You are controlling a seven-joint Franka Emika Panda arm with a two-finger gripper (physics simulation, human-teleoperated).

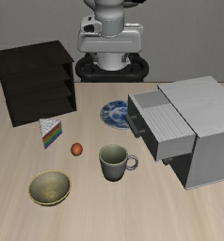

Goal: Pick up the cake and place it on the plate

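Cake (50,133) sits on the bench (114,215), left of the plate (113,113) and apart from it.
Leftmost, a black shelf (34,75) stands behind the cake; a mug (114,162) sits near of the plate; whether my end effector (109,42) is clenched, I cannot tell.

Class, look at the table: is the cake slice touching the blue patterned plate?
Apart. In the exterior view, the cake slice stands by the black cabinet, and bare table separates it from the blue patterned plate.
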